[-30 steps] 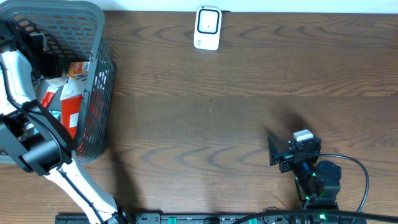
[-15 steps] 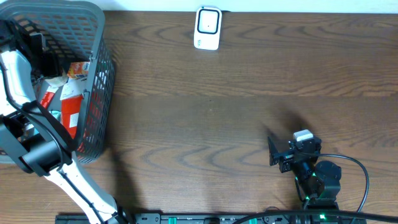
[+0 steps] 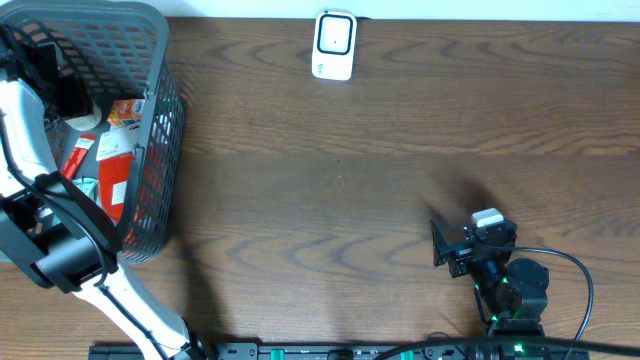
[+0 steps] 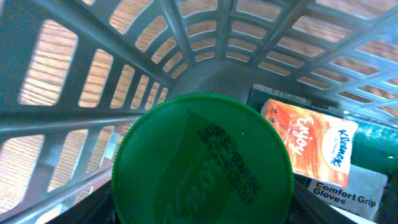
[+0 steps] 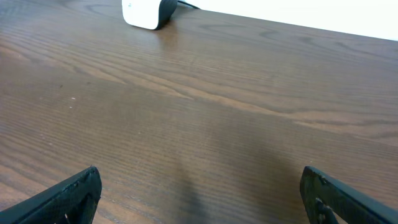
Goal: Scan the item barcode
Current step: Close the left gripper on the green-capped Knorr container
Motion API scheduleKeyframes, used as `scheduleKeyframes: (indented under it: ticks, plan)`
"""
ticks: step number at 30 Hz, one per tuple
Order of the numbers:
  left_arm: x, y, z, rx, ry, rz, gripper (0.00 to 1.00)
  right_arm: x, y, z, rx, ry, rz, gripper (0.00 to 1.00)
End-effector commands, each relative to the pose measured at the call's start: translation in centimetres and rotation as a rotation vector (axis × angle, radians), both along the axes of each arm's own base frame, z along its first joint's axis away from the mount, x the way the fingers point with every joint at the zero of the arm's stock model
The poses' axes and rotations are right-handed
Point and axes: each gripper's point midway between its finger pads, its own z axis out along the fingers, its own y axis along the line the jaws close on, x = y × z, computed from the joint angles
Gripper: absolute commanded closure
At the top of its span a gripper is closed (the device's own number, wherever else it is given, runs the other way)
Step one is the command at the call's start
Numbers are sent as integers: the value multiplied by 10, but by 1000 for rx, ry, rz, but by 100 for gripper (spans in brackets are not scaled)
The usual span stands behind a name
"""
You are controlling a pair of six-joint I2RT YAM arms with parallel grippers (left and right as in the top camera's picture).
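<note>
Green-lidded container [image 4: 202, 158] inside grey basket [image 3: 150, 40], pinched between dark fingers of left tool [image 3: 62, 85], lid filling left wrist view. Orange Kleenex pack [image 4: 311, 140] just beside it. Right tool [image 5: 199, 193] spread wide above wooden surface [image 3: 350, 170]. White scanner [image 3: 334, 44] at far edge, well apart from basket.

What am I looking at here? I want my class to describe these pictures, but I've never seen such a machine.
Two robot arms sit at a wooden table. One picture looks down from above; the other two come from small cameras on each arm's wrist. On the table are a grey basket of packets and a white scanner. The left arm reaches into the basket; its camera sees a green lid very close, beside a tissue packet. Whether the lid is gripped is unclear. The right gripper rests open, holding nothing.
</note>
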Motion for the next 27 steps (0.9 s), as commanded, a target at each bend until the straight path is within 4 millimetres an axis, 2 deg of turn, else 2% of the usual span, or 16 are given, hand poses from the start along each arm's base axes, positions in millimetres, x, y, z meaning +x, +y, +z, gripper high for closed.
scheduleKeyframes:
  ticks: [1, 21, 27]
  plan:
    - [-1, -4, 33, 13, -62, 2, 72, -1, 2, -1, 15, 6, 6, 1]
    - [-10, -25, 111, 85, -197, -23, 72, -1, 2, -1, 15, 6, 6, 1]
    - [-13, -27, 125, 97, -220, -23, 72, -1, 2, -1, 15, 6, 6, 1]
